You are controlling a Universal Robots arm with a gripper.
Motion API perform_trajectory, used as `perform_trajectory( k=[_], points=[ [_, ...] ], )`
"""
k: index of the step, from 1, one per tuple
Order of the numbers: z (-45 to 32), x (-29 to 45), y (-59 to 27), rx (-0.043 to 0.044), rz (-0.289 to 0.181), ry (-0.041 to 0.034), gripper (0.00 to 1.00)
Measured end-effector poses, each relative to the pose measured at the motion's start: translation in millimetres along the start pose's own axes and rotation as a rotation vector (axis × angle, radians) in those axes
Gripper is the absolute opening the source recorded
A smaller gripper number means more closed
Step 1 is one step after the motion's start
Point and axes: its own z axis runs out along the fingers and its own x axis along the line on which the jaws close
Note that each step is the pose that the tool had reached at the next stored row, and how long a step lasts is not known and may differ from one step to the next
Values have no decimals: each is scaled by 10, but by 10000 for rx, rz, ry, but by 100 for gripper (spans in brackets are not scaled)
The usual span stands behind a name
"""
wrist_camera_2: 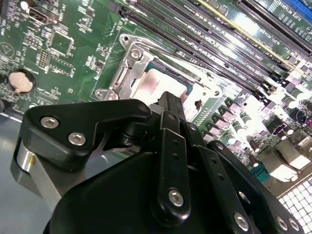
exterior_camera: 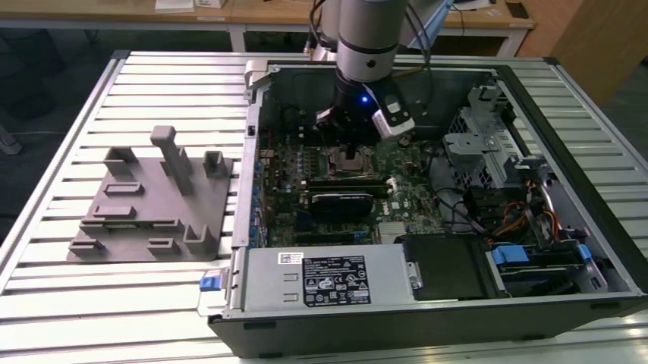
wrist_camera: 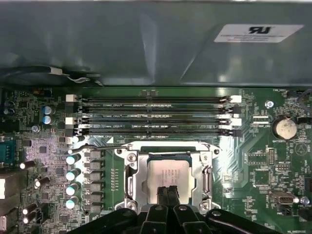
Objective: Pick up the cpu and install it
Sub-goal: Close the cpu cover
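Gripper [exterior_camera: 350,144] down inside the open case [exterior_camera: 567,114], which lies on its side on the slatted table [exterior_camera: 61,303]. The arm [exterior_camera: 365,38] drops straight into it from above, over the green board [exterior_camera: 405,182].

In the first wrist view the two black fingers [wrist_camera: 163,197] are pressed together with barely a seam between them, their tips over the near edge of the cpu [wrist_camera: 168,173]. The second wrist view shows the same: the gripper [wrist_camera_2: 170,97] is closed and holds nothing, its tip over the cpu [wrist_camera_2: 156,85]. I cannot tell whether the tips actually touch the chip.

The cpu lies flat in its socket, silvery top up, squared inside the metal socket frame [wrist_camera: 130,175]. The frame [wrist_camera_2: 127,68] surrounds it on all sides, and the chip looks level with it, not tilted.

Just beyond the socket run the long black memory slots [wrist_camera: 156,114], parallel to one another. A coin cell [wrist_camera: 284,127] sits on the board off to one side, well apart from the socket.

Out on the table, at the exterior view's left and well clear of the case, sits the grey fixture [exterior_camera: 152,205] with its posts and pockets.
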Motion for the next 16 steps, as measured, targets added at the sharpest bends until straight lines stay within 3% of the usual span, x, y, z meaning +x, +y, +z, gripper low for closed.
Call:
perform_trajectory(
  k=[16],
  points=[
    [141, 225, -9, 20, -5, 0, 11]
  ],
)
